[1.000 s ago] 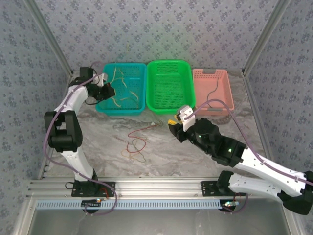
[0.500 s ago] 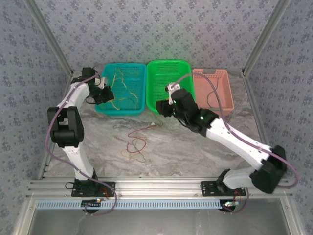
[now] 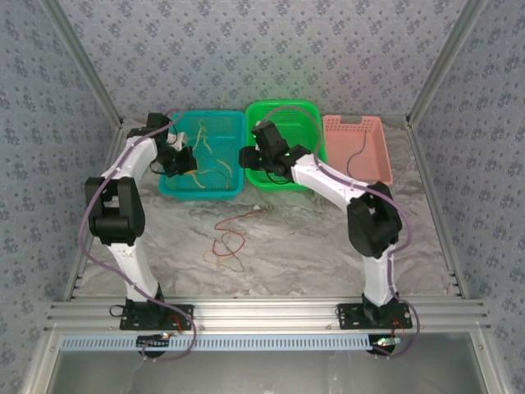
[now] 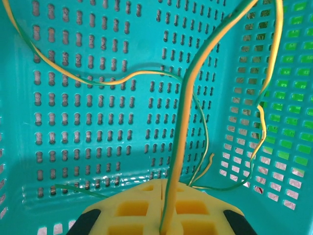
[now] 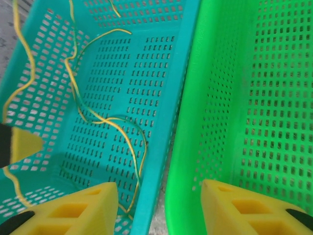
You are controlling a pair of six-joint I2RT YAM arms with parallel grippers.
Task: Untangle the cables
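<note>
Teal basket (image 4: 73, 122), left claw (image 4: 159, 203) pinching yellow-green cable (image 4: 187, 98), running straight ahead

Teal basket (image 4: 73, 122) glossy perforated plastic; cables (image 4: 182, 122) smooth, seemingly plastic-sheathed.

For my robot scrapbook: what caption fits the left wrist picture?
Left tool shut on a yellow-green cable inside the teal basket.

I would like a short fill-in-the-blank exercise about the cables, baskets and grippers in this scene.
1. The left gripper is shut on a yellow-green cable in the ___.
2. The black cable lies in the ___.
3. The right gripper is ___.
Missing: teal basket; pink basket; open.
</note>
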